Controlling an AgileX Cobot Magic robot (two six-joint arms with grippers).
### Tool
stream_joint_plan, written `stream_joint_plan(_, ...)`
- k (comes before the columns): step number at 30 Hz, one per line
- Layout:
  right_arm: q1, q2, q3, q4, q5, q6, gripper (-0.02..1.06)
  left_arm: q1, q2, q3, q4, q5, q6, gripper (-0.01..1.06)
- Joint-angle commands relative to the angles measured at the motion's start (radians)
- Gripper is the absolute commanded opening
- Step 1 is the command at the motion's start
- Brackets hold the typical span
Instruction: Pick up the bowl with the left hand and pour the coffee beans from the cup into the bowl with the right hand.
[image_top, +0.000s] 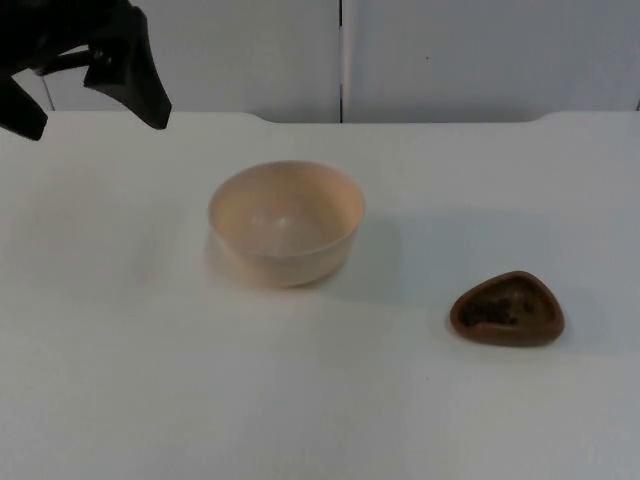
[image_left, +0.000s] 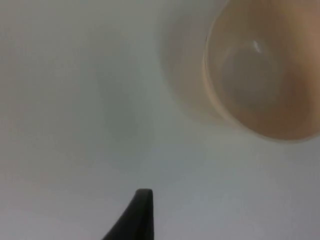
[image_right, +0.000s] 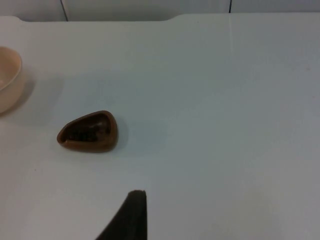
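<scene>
Brown cup (image_top: 507, 309) with coffee beans sits untouched right of the one empty bowl (image_top: 286, 224) at table (image_top: 150, 400) centre, so nothing is done: left gripper (image_top: 90, 85), fingers spread and empty, hovers far-left; right gripper's fingertip (image_right: 131, 212) faces the cup, open and empty.

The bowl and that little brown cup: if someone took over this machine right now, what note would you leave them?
Left claw: raised over the table's far left corner, holding nothing, away from the bowl.
Right arm: waiting; its camera looks at the cup.
Beige bowl: upright, empty, mid-table.
Brown three-cornered cup: on the table to the bowl's right, dark coffee beans inside.
Done: nothing.
Left: left claw lifts bowl, right claw pours the beans in.
</scene>
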Motion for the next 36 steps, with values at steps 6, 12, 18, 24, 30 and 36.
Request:
stream_joint_plan(6, -0.005, -0.002, 0.002, 0.005, -0.007, -0.003, 1.05, -0.007, 0.105, -0.046, -0.015, -0.036, -0.006, 1.0)
stream_joint_plan(12, -0.005, -0.002, 0.002, 0.003, -0.007, -0.003, 1.05, -0.007, 0.209, -0.106, -0.026, -0.04, -0.006, 1.0)
stream_joint_plan(18, -0.005, -0.002, 0.002, 0.003, -0.007, -0.003, 1.05, -0.007, 0.27, -0.16, -0.038, -0.036, -0.006, 1.0)
stream_joint_plan(24, -0.005, -0.002, 0.002, 0.003, -0.007, -0.003, 1.05, -0.007, 0.355, -0.235, -0.086, -0.037, -0.006, 1.0)
stream_joint_plan(30, -0.005, -0.002, 0.002, 0.003, -0.007, -0.003, 1.05, -0.007, 0.412, -0.299, -0.086, -0.034, -0.031, 1.0)
stream_joint_plan(36, -0.005, -0.002, 0.002, 0.003, -0.007, -0.003, 1.05, -0.007, 0.466, -0.353, -0.086, -0.011, -0.032, 1.0)
